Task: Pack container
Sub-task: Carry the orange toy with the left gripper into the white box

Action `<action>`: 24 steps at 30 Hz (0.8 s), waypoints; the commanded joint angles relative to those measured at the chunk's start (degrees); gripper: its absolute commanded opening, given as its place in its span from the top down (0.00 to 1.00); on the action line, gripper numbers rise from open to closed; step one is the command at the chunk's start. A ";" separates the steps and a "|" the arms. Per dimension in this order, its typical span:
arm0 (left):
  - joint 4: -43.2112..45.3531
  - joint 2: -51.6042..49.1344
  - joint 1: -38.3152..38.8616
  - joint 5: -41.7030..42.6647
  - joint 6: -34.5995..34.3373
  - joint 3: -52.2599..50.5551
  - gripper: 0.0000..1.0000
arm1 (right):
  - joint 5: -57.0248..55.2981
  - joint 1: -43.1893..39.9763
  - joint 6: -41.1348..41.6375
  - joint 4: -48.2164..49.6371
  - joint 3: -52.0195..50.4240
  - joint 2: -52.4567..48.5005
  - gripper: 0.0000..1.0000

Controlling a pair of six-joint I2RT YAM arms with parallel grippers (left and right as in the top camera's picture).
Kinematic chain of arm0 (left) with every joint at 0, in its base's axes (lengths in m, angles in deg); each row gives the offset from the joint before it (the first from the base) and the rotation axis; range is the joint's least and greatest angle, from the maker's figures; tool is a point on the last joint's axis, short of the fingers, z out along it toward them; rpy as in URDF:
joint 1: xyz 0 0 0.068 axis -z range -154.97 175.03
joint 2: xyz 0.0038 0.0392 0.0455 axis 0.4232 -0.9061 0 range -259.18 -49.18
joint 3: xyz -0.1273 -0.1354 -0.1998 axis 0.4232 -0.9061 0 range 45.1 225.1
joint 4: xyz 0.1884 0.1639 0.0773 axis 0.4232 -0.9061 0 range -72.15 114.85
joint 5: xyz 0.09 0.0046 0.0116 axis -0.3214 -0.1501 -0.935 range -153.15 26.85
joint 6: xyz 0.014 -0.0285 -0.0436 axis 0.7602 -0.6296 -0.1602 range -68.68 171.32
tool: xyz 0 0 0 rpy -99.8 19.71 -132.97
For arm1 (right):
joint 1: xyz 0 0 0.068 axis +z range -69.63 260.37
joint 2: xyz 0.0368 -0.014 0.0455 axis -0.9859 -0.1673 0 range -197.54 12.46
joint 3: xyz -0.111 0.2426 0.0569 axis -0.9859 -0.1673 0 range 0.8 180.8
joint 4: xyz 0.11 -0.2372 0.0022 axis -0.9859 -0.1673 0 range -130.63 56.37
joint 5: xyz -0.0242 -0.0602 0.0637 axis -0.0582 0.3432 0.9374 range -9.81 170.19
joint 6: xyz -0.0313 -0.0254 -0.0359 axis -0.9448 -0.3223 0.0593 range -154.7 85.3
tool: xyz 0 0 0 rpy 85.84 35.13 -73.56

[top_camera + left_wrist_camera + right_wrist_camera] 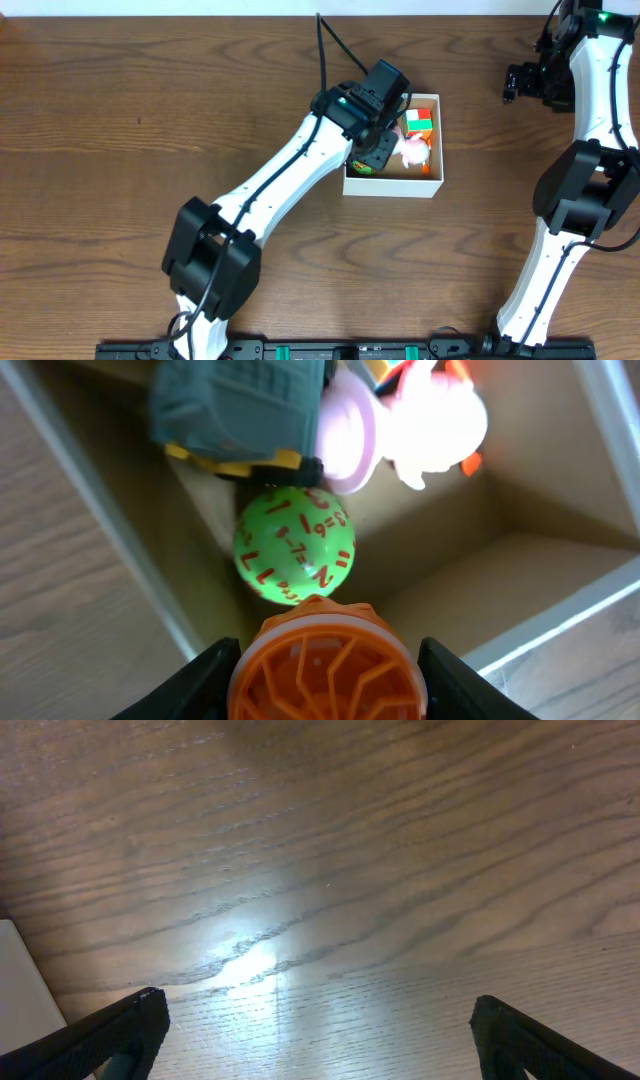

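While the left gripper (328, 665), clamped on an orange slotted toy (318, 640), hangs over the left side of the container (395, 188), the toy sits above bare floor beside the green numbered ball (294, 545), presumably for release there. The right gripper (320, 1035), jaws wide apart, hovers well right of the container, likely to keep clear.

Overhead is evenly lit and sharp. Glare streaks the tabletop (250, 960) under my right wrist. In my left tool (326, 665), the orange ball (320, 680) blurs, and the white toy (430, 420) beyond is overexposed.
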 commanded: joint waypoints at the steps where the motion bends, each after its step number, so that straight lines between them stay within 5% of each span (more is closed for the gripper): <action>1: 0.04 -3.15 0.13 1.16 -0.48 -0.33 0.45 | 0.02 -0.39 0.79 0.13 -0.22 0.66 0.01; 24: 2.82 -3.69 -0.04 0.85 2.80 4.72 0.24 | 0.02 -0.39 0.79 0.15 -0.22 0.66 0.01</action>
